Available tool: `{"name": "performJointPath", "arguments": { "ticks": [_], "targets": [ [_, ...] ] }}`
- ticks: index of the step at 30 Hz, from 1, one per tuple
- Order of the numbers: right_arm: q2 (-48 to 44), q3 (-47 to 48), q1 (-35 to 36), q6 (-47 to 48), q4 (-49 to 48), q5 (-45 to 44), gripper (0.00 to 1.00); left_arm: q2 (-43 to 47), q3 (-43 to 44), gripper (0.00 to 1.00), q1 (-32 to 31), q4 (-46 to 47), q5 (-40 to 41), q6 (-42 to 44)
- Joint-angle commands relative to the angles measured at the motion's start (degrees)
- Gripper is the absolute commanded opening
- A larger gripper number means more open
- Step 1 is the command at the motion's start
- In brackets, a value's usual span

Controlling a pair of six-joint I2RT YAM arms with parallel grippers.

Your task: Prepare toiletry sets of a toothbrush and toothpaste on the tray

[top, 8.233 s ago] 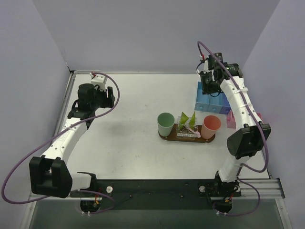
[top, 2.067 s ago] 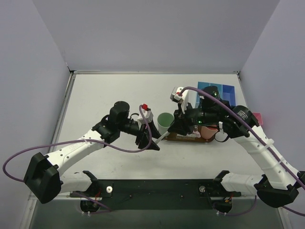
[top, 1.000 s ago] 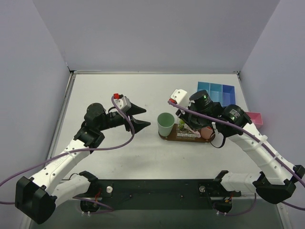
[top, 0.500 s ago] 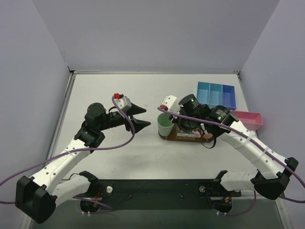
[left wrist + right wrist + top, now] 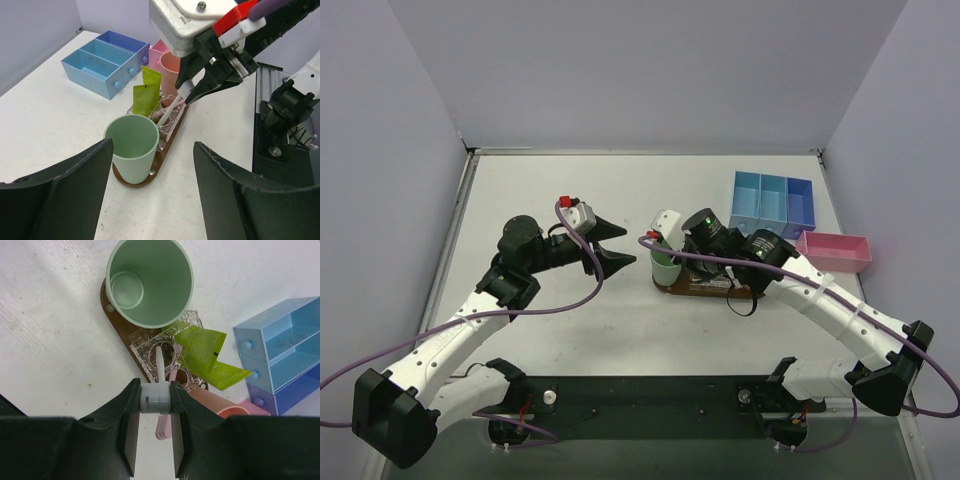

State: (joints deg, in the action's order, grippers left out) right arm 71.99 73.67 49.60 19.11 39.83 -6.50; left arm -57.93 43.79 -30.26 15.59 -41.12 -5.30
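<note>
Since the frame half a second before, the right gripper [image 5: 667,248] has swung toward 9 o'clock and now hangs over the mint-green plastic cup [image 5: 665,272], which stands at the 9 o'clock end of the dark brown oval wooden tray [image 5: 712,292]. The left gripper [image 5: 150,195] has not shifted: fingers spread wide and empty, it hovers at 9 o'clock of that cup. The right gripper's fingers pinch the slim whitish toothbrush [image 5: 159,357] by its thick end. The brush is tilted down, its free end over a clear plastic holder with round holes on the tray, just beside the cup's rim; contact cannot be judged. Two lime-green flat toothpaste tubes [image 5: 202,347] stand tilted on the tray between the mint-green cup and a salmon-pink cup [image 5: 170,62]. A blue compartment bin [image 5: 770,200] sits at 1 o'clock of the tray.
</note>
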Motion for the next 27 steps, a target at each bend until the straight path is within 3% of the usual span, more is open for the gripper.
{"name": "performJointPath", "arguments": {
  "ticks": [1,27],
  "targets": [
    [-0.9,-2.2,0.4,0.9,-3.2,-3.1,0.00,0.9,0.4,0.75,0.4,1.3,0.4,0.6],
    [-3.5,-12.7,-1.1,4.2,-12.9,-3.7,0.00,1.2,0.2,0.75,0.4,1.1,0.5,1.3]
  ]
}}
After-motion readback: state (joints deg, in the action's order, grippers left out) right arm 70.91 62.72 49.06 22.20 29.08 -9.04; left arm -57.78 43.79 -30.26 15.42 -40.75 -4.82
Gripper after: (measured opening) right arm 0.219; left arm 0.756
